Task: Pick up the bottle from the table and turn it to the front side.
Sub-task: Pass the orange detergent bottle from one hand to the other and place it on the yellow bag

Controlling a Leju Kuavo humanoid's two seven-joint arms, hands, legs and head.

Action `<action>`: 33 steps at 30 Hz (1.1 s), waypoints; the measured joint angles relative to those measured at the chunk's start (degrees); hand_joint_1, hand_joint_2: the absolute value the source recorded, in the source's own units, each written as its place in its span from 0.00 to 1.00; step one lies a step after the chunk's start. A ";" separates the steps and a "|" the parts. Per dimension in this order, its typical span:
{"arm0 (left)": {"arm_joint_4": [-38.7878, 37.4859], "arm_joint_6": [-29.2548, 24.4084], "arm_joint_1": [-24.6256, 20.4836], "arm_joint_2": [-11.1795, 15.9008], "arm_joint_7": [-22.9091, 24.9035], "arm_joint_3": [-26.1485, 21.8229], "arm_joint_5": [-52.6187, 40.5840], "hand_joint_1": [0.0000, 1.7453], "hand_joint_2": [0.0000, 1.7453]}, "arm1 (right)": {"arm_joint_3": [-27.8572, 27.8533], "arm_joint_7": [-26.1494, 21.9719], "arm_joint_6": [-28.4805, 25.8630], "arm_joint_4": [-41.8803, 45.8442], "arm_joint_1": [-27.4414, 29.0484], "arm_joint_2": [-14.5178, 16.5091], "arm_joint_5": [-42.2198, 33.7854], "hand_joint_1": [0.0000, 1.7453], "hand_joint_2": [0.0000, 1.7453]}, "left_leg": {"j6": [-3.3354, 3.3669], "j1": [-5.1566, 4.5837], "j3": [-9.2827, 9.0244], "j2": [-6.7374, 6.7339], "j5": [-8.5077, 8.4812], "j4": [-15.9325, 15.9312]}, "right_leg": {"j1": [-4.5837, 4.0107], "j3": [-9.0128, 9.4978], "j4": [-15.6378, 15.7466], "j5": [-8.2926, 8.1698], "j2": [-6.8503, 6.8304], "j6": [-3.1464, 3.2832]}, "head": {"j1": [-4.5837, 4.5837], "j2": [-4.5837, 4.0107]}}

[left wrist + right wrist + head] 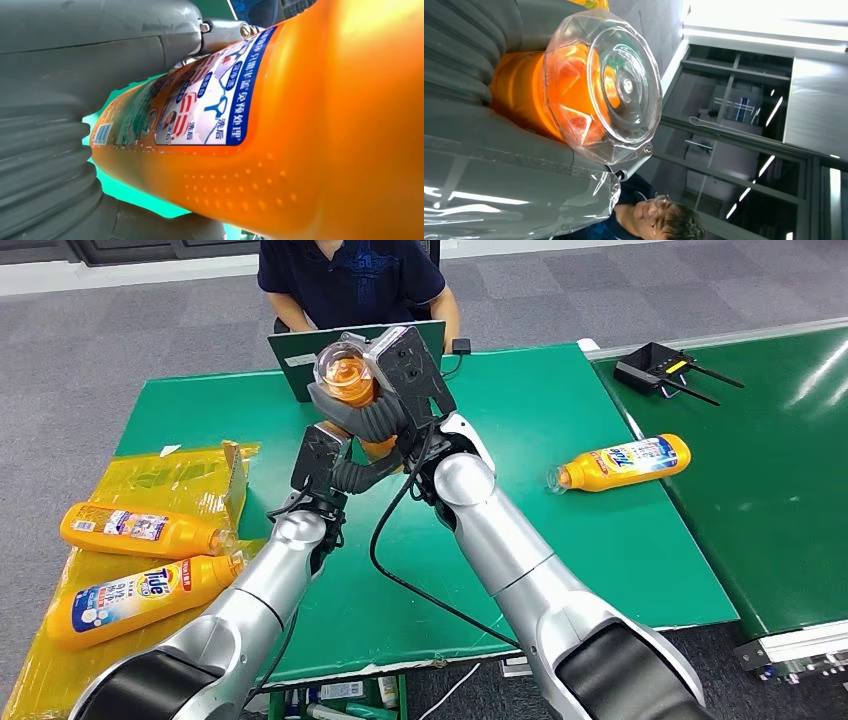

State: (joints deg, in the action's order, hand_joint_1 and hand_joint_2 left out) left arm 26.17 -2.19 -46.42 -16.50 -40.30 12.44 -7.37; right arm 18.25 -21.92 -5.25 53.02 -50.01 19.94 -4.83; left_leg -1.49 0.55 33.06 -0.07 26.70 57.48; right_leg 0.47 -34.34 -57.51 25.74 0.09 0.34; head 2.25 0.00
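Green surface (pixel 560 540) lies below both robot hands, which together grip an orange bottle (pixel 345 380) raised above it: right robot hand (pixel 385 400) near the clear cap, left robot hand (pixel 325 465) lower down.

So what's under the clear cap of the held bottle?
Through the clear cap an orange inner closure shows. Below it, the right hand covers the bottle neck; left hand grips lower.

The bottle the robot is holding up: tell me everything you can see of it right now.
The held bottle is orange, glossy plastic by the look of it, with a clear faceted cap pointing up toward the camera. A white and blue printed label covers one side, above raised dots. The right robot hand grips its upper part, the left robot hand its lower, above the green table.
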 joint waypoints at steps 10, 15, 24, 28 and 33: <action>-0.45 1.86 -0.29 0.02 0.05 -0.56 0.27 1.00 1.00 | 0.00 0.15 0.02 0.00 0.15 -0.03 -0.04 1.00 1.00 | 0.00 0.00 0.00 0.00 0.00 0.00 | 0.00 0.00 0.00 0.00 0.00 0.00 | 0.00 -0.01; -0.55 1.91 -0.32 0.02 0.04 -0.61 0.27 1.00 1.00 | 0.00 0.16 0.02 0.00 0.16 -0.03 -0.04 1.00 1.00 | 0.00 0.00 0.00 0.00 0.00 0.00 | 0.00 0.00 0.00 0.00 0.00 0.00 | 0.00 0.00; -0.66 2.01 -0.34 0.02 0.04 -0.61 0.27 1.00 1.00 | 0.00 0.16 0.04 0.00 0.20 -0.03 0.42 1.00 1.00 | 0.00 0.00 0.00 0.00 0.00 0.00 | 0.00 0.00 0.00 0.00 0.00 0.00 | 0.00 -0.01; -0.67 2.01 -0.34 0.02 0.03 -0.64 0.27 1.00 1.00 | 0.00 0.18 0.07 0.00 0.22 -0.03 0.52 0.66 1.00 | 0.00 0.00 0.00 0.00 0.00 0.00 | 0.00 0.00 0.00 0.00 0.00 0.00 | 0.00 0.00; -0.80 2.31 -0.31 0.01 0.00 -0.68 0.27 1.00 1.00 | 0.00 -0.01 0.16 0.00 0.18 -0.01 0.61 0.00 1.00 | 0.00 0.00 0.00 0.00 0.00 0.00 | 0.00 0.01 0.00 0.00 0.00 0.00 | 0.00 0.00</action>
State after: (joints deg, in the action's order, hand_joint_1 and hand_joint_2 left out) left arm 25.38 0.12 -46.73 -16.49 -40.30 11.76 -7.10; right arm 18.25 -21.93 -5.08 53.02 -49.83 19.93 -4.22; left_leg -1.49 0.54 33.07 -0.07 26.70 57.48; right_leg 0.47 -34.34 -57.51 25.74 0.09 0.34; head 2.25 0.00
